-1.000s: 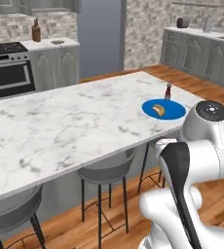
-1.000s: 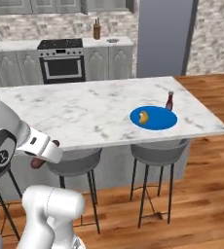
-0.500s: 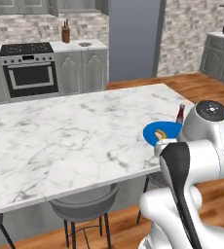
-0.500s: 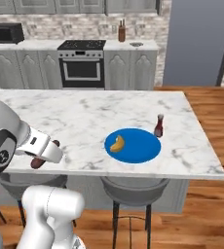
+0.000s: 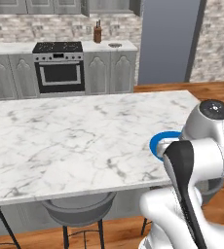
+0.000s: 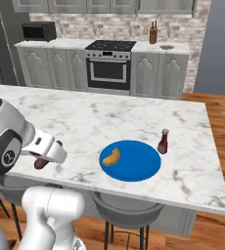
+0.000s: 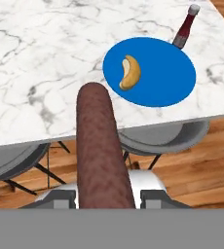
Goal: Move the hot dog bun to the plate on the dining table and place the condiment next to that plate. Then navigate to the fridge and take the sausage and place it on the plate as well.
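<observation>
Dining table (image 6: 85,122): plate (image 6: 139,168), condiment (image 6: 163,142) just beside.

Glossy marble dining table (image 6: 134,117), matt sausage (image 7: 99,151)

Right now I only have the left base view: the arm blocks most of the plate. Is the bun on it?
Observer: Yes. The bun lies on the plate's left half in the right base view.
Operator: Ketchup?
Observer: The ketchup stands upright on the table just off the plate's far right rim, apart from the bun.
Operator: Is the gripper carrying anything?
Observer: The gripper is shut on the sausage, which sticks out ahead of the fingers toward the plate in the hand view.
Operator: Over the plate yet?
Observer: No. In the right base view the sausage is at the table's near edge, left of the plate.
</observation>
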### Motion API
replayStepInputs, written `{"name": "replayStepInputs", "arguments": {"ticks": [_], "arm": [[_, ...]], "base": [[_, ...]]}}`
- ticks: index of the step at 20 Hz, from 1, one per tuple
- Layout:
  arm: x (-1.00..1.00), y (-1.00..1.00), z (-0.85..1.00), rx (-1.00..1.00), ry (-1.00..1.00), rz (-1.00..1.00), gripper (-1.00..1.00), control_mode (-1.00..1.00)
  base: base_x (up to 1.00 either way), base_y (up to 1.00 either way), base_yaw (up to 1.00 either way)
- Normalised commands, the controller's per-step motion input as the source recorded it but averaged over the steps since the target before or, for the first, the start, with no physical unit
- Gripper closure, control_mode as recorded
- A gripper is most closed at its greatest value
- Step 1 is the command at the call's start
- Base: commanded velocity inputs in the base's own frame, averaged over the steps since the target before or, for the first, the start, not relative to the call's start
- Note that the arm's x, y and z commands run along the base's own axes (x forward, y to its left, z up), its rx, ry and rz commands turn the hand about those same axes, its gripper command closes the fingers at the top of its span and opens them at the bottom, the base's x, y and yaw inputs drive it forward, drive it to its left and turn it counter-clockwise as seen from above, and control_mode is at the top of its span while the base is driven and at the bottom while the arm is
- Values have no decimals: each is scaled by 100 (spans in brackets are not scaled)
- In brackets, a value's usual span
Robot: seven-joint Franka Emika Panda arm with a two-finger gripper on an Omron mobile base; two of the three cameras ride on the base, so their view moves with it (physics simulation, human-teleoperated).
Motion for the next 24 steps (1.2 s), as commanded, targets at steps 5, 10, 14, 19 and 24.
{"name": "replayStepInputs", "arguments": {"ticks": [5, 10, 14, 19, 24], "arm": [[58, -100, -13, 15, 10, 5, 100, -100], [74, -100, -22, 13, 11, 0, 100, -100], [91, -85, -54, 2, 12, 0, 100, -100], [78, -59, -63, 0, 2, -1, 100, -100], [62, -29, -58, 0, 0, 0, 100, -100]], "base": [[0, 0, 0], [0, 0, 0], [0, 0, 0], [0, 0, 0], [0, 0, 0]]}}
